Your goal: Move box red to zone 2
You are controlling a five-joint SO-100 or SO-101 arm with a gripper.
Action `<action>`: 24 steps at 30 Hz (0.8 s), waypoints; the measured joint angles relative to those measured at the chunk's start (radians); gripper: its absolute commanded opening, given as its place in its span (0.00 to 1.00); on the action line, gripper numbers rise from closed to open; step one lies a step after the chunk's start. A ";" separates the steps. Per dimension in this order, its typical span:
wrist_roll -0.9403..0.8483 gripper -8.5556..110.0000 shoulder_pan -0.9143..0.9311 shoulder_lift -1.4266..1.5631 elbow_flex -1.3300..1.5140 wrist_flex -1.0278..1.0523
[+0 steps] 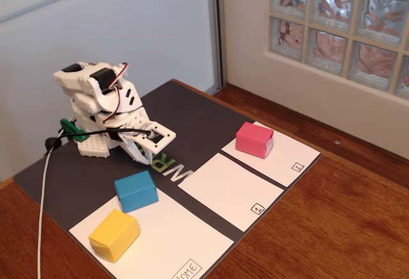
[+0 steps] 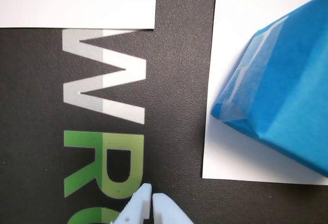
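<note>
Red box sits on white zone marked 2. Gripper clenched, empty, low over dark mat beside blue box.

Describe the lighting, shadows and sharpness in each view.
Fixed view: soft, even daylight, all sharp; the red box, blue box and yellow box cast only faint shadows on the mat. Wrist view: the mat lettering is crisp, the blue box shows a pale sheen on its upper face, and the shut gripper looks slightly soft.
</note>
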 measured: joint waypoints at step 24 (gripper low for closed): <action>0.009 0.07 -0.028 0.000 0.000 0.025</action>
